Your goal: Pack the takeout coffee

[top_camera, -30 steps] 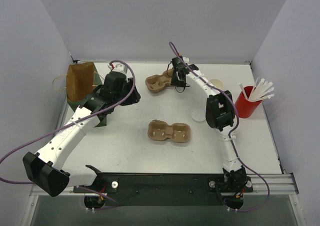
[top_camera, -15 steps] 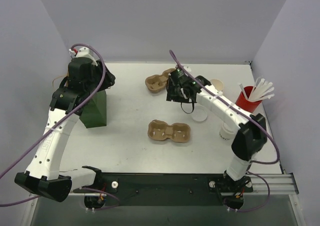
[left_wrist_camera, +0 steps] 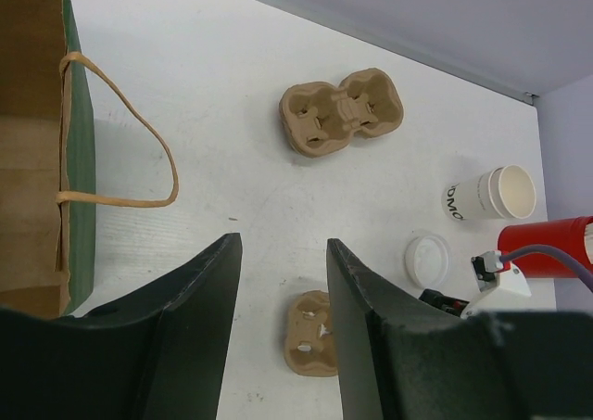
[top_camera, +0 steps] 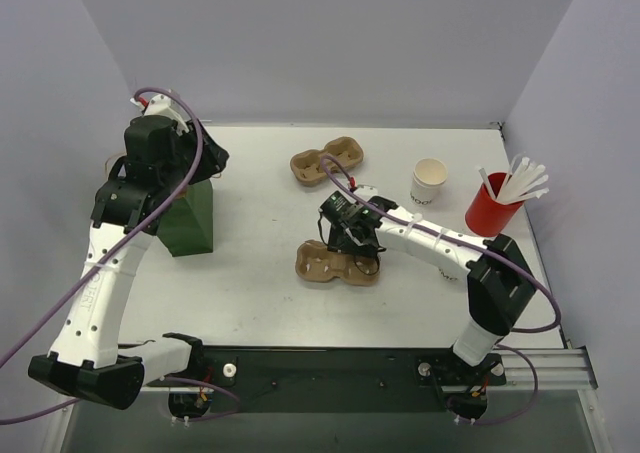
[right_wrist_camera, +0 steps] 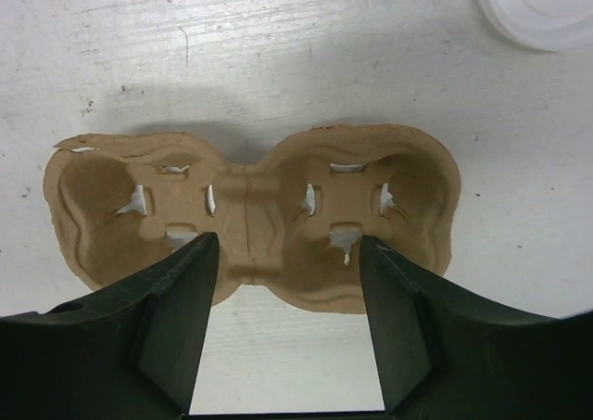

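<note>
Above the white tabletop (top_camera: 250,273), our left gripper (left_wrist_camera: 282,244) hung wide and empty; the right gripper (right_wrist_camera: 287,244) gaped over a brown moulded-pulp two-cup carrier (right_wrist_camera: 250,207). The takeout coffee's flat round white plastic lid (right_wrist_camera: 547,3) lay near it. A tan-lined white paper cup (left_wrist_camera: 486,196) read "OMO".

The flat round white plastic lid (right_wrist_camera: 547,7) beyond the right hand (right_wrist_camera: 287,253) runs off the picture's corner; seen from above, that hand covers part of the brown pulp cup carrier (top_camera: 312,263).

Flat round white lid (left_wrist_camera: 428,258) lies loose on the table — alone (its cup cannot be made out).
</note>
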`<state>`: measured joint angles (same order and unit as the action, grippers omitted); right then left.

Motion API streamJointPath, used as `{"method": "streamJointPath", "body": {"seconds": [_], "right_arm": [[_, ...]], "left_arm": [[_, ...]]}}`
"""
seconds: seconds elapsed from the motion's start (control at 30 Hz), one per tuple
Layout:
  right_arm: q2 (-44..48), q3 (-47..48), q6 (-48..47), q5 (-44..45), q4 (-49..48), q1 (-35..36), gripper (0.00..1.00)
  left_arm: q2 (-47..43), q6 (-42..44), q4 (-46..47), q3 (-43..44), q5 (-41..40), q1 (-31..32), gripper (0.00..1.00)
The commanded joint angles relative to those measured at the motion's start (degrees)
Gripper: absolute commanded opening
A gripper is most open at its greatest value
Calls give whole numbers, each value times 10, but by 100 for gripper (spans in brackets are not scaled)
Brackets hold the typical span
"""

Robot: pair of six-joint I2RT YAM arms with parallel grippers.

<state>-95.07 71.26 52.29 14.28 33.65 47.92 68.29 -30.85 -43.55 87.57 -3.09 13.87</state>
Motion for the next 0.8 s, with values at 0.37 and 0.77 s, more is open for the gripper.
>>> {"method": "streamJointPath", "body": {"seconds": [0.37,0.77], "right_arm": [[-50,10,27,22,-19,50,58],[-92,20,-10,8,-42,49,57]], "left_arm": [[-28,8,10,16,19,-10,52],[-18,10,12,32,8,-19,52]]}}
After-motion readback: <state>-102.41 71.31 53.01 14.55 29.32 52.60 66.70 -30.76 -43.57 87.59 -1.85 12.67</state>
